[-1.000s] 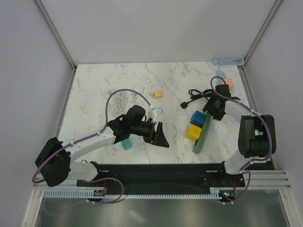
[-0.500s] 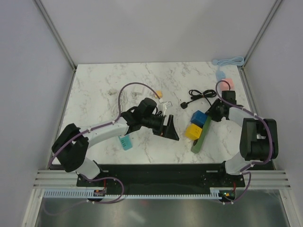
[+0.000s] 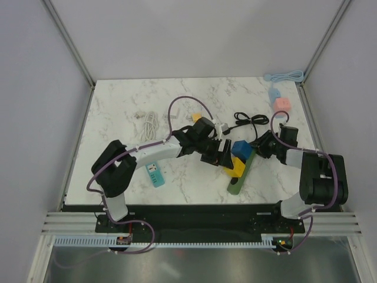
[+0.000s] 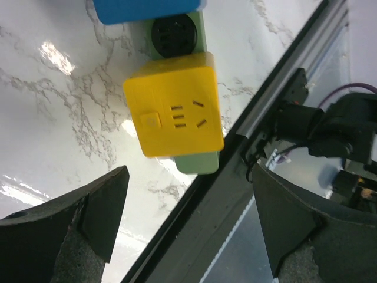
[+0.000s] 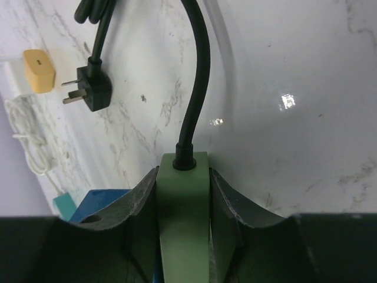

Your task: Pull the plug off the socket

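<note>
Here a yellow plug (image 4: pixel 174 112) sits, seemingly seated, on the green socket strip (image 5: pixel 182 194)

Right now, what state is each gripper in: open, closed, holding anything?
Left gripper: open, jaws spread wide in front of the yellow plug, holding nothing.
Right gripper: closed on the cable end of the green power strip.

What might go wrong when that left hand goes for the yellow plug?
The left hand is open, with the yellow plug not yet in its grasp. The blue plug sits close by, so the hand might catch that instead. The right hand pinches only the cord end of the green power strip, so a pull could twist or slip it.
</note>
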Robot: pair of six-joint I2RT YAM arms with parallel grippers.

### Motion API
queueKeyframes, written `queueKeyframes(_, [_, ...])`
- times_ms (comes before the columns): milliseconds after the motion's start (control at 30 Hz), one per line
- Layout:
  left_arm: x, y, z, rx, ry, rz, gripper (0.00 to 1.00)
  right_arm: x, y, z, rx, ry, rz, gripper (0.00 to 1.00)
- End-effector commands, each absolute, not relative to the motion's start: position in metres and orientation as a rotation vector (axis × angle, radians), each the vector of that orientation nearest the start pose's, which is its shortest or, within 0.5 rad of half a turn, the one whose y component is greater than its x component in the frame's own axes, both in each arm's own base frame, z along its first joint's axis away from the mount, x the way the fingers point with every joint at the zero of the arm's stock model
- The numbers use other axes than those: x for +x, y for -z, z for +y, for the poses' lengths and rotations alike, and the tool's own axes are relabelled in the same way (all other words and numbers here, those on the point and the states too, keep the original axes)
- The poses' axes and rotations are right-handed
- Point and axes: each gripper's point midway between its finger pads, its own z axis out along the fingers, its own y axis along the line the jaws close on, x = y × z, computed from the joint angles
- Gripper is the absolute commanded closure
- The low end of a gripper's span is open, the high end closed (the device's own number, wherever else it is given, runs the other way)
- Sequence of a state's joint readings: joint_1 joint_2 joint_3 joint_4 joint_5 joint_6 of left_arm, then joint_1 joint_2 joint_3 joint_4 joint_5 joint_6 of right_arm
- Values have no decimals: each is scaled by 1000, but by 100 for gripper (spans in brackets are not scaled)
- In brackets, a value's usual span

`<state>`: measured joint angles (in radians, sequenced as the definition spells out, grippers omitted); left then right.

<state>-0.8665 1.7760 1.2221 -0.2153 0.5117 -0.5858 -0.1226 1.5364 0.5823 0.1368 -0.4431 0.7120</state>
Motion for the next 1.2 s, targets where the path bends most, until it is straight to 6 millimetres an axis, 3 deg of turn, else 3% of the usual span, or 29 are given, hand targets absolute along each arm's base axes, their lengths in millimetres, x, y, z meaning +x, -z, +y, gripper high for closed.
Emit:
queueKeyframes(0, [219,-110,-419,684,1035,2525,8,347,-41,70,705,-985,2194,100])
queueKeyframes(33, [219,-107,-423,703,977,2519,8,342,-32,73,720,-1017,2204,100])
queueKeyframes(200, [221,-90,-431,694,901,2566,6,344,-33,79,721,-1108,2153,100])
queueKeyframes(367, [229,-88,-437,684,878,2556,7,341,-34,75,712,-1057,2170,100])
queueKeyframes(433, [229,-84,-440,687,862,2562,12,342,-35,72,699,-1023,2172,100])
queueKeyframes(667, [228,-77,-449,718,840,2587,40,340,-32,71,707,-1003,2198,96])
queueKeyframes(700, [227,-77,-449,725,840,2587,49,340,-31,71,710,-1005,2200,96])
queueKeyframes(867, [226,-79,-450,729,856,2586,77,339,-26,69,713,-975,2218,100])
queueKeyframes(900, [226,-81,-450,728,861,2580,93,338,-24,68,705,-960,2226,100])
queueKeyframes(933, [227,-84,-450,724,858,2572,98,338,-23,68,700,-950,2229,100])
queueKeyframes(1067, [230,-98,-451,686,873,2546,98,335,-19,67,690,-922,2235,100])
queueKeyframes(1133, [232,-119,-455,653,945,2493,98,332,-18,66,686,-909,2230,100])
queueKeyframes(1167, [230,-116,-452,635,965,2492,98,331,-18,65,682,-899,2230,100])
